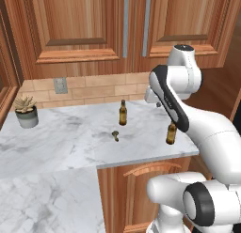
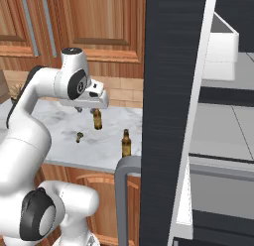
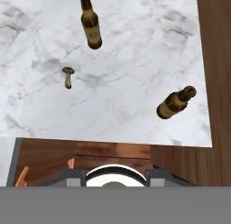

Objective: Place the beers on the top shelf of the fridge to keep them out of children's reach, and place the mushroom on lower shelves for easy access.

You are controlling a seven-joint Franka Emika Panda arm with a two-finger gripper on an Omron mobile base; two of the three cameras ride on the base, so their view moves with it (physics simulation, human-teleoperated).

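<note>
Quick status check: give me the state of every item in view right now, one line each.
Far beer: upright on the counter, untouched.
Near beer: upright by the counter's front edge, untouched.
Mushroom: on the counter left of the bottles, not yet moved.
Fridge: door open, shelves bare where visible.
Gripper: above the counter, holding nothing.
Potted plant: upright at the counter's far left.

near beer point(image 1: 171, 133): top behind arm | gripper point(image 2: 87, 109): opening unclear
</note>
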